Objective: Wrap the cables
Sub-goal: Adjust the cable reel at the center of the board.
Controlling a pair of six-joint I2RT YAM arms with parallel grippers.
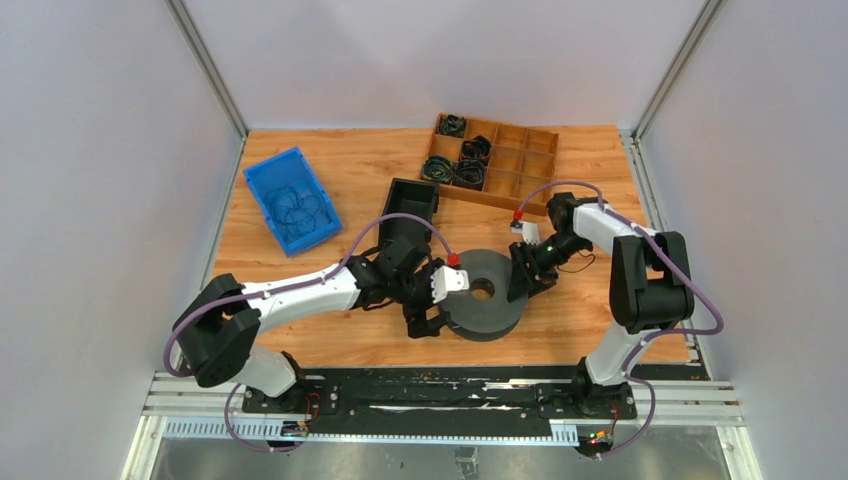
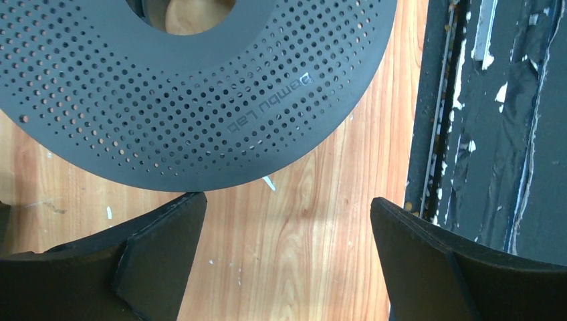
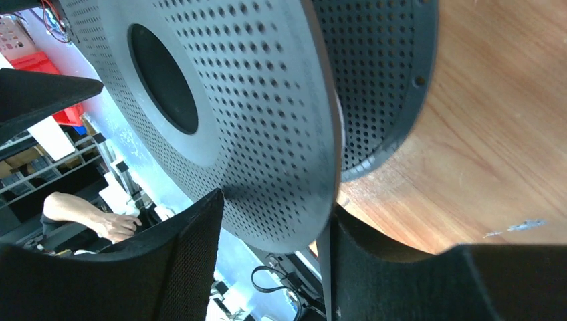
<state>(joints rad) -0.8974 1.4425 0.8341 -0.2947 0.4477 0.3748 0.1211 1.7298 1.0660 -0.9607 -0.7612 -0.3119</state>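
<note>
- A dark grey perforated spool [image 1: 500, 312] sat in the middle of the wooden worktop [image 1: 350, 150], between the two arms.
- The left hand [image 2: 287, 204] was at the spool's left near edge. Its fingers [image 2: 160, 254] were spread wide apart over bare wood and held nothing, with the spool's rim just beyond their tips.
- The right hand [image 3: 274, 207] was at the spool's right edge, its fingers astride one thin flange. One finger was in front of the flange face and the other was close against the rim.
- The right hand's fingers stood apart, the gap between them much wider than the flange, so they were not clamped on it.
- The thin pale cable could not be made out in any view, so its place relative to either hand could not be told.
- A blue bin [image 1: 262, 180] holding thin looped wires stood at the far left of the worktop, well away from both hands.
- A wooden tray [image 1: 490, 200] of compartments stood at the far side, with dark coiled bundles in its left compartments.
- An open black box [image 1: 412, 184] stood just left of the tray.
</note>
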